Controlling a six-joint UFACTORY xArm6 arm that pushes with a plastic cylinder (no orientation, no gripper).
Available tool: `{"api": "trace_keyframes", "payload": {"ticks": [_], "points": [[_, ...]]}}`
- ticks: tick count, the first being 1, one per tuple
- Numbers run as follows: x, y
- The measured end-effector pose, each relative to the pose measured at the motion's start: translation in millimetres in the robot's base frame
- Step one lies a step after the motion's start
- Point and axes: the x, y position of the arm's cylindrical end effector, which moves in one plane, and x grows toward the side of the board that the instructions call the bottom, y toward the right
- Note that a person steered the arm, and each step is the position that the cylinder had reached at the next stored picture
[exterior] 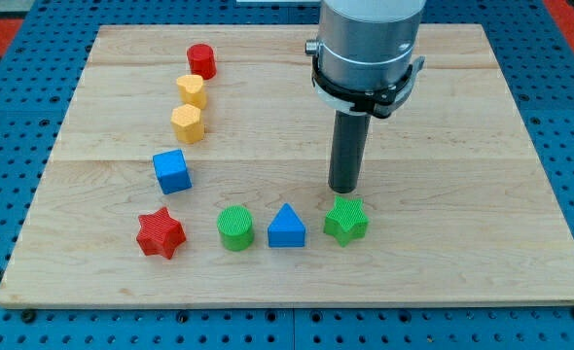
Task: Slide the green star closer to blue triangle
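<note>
The green star point(346, 220) lies on the wooden board point(443, 243) at the lower middle. The blue triangle point(286, 227) sits just to its left, a small gap between them. My tip point(343, 190) is the lower end of the dark rod; it stands right behind the star, at the star's upper edge, touching or nearly touching it.
A green cylinder point(235, 228) is left of the triangle, and a red star point(161, 233) is further left. A blue cube point(171, 171), a yellow hexagon point(187, 123), a yellow heart-like block point(192, 89) and a red cylinder point(202, 61) run up the left side.
</note>
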Motion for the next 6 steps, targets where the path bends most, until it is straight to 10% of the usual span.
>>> {"api": "trace_keyframes", "payload": {"ticks": [4, 6], "points": [[43.2, 72.5], [136.3, 79.1]]}}
